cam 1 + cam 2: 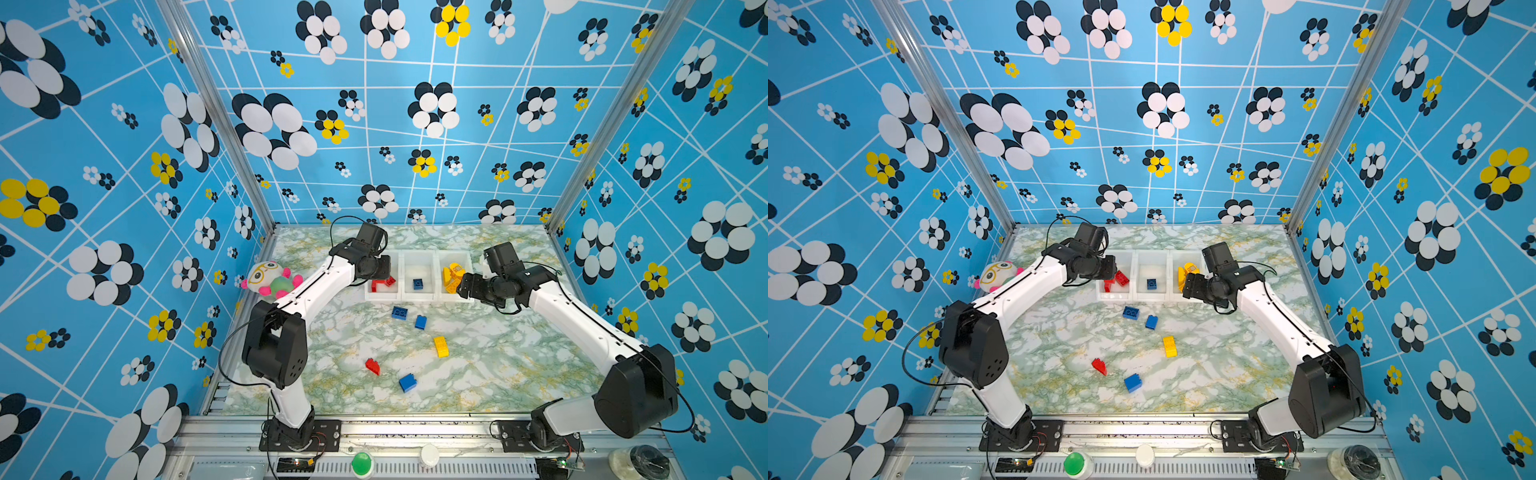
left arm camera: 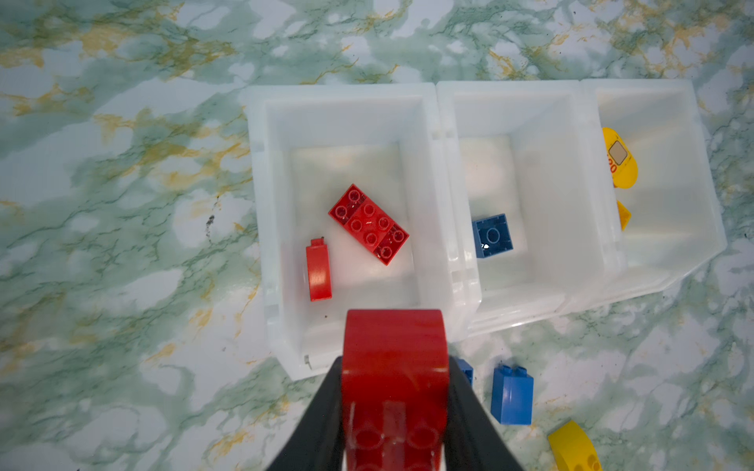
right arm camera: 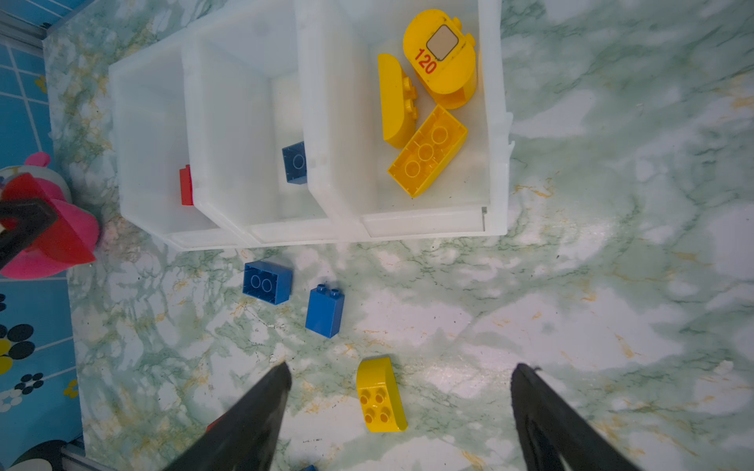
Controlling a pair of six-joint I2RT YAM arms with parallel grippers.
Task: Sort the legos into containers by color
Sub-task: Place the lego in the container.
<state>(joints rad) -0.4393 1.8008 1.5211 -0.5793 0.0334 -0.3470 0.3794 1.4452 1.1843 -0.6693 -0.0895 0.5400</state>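
Holding a red arched brick (image 2: 395, 367) between clenched fingers, left tool (image 2: 395, 407) above the near rim of the bin with reds (image 2: 261, 183), at 9 o'clock end of the row of three. Inside that bin: a red 2x4 plate-like brick (image 2: 368, 223) and a slim red piece (image 2: 318, 271). Middle bin (image 2: 444, 171) with a single blue square brick (image 2: 491, 235). Bin at 3 o'clock end (image 3: 495, 122) with three yellow pieces: a round one marked 120 with a grey square (image 3: 442, 57), a curved one (image 3: 392, 102), a 2x4 lying underside up (image 3: 427, 151).

Right tool (image 3: 400, 407) released, fingers spread wide, nothing between them, hanging over bare bench (image 3: 612, 285) beside the yellow bin.

Loose on bench toward 6 o'clock from the bins, in a top view: two blue bricks near each other (image 1: 399, 313) (image 1: 420, 322), yellow brick (image 1: 441, 346), red stepped brick (image 1: 372, 366), blue brick (image 1: 407, 382).

Plush toy (image 1: 272, 279) at 9 o'clock of the bins, partly behind left arm.
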